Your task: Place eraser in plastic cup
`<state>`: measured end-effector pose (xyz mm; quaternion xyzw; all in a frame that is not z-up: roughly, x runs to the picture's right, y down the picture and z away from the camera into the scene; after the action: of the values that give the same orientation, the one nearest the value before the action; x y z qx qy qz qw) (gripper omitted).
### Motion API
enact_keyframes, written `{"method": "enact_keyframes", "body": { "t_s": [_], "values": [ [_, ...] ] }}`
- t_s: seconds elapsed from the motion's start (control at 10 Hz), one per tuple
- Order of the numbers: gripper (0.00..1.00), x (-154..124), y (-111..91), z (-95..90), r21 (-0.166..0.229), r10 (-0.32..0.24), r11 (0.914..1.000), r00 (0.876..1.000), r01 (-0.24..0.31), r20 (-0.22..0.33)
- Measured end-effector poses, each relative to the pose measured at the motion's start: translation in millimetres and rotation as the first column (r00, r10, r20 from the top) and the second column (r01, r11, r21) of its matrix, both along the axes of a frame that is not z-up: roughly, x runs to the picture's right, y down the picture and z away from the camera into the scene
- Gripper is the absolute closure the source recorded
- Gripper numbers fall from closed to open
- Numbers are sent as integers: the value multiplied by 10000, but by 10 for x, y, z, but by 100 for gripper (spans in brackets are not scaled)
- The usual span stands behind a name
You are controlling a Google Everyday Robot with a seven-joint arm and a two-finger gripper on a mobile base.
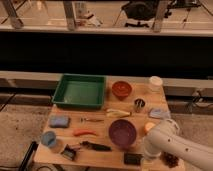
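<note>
The eraser (pixel 132 159), a flat black block, lies on the wooden table (pixel 100 125) near its front edge, right of centre. The plastic cup (pixel 48 139), short and light blue, stands upright at the front left corner, far from the eraser. My white arm (pixel 172 145) bends in from the lower right. My gripper (pixel 147 160) hangs at its end, low over the table just right of the eraser and mostly hidden by the arm.
A purple bowl (pixel 122 133) sits just behind the eraser. A black-handled tool (pixel 95 146) and an orange pepper (pixel 84 132) lie between eraser and cup, and a blue-grey pad (pixel 59 121) lies behind the cup. A green tray (pixel 80 92), red bowl (pixel 121 89), metal cup (pixel 139 104) and lidded jar (pixel 156 82) stand further back.
</note>
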<state>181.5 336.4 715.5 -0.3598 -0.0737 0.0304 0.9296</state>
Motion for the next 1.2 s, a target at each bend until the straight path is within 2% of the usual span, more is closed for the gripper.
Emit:
{"method": "enact_keyframes", "body": {
  "t_s": [0.6,1.2],
  "values": [
    [20,8,55,-40,73,-151,9999,9999,151,39],
    [20,50,110,-14,186,-174,9997,9998,176,-140]
  ]
}}
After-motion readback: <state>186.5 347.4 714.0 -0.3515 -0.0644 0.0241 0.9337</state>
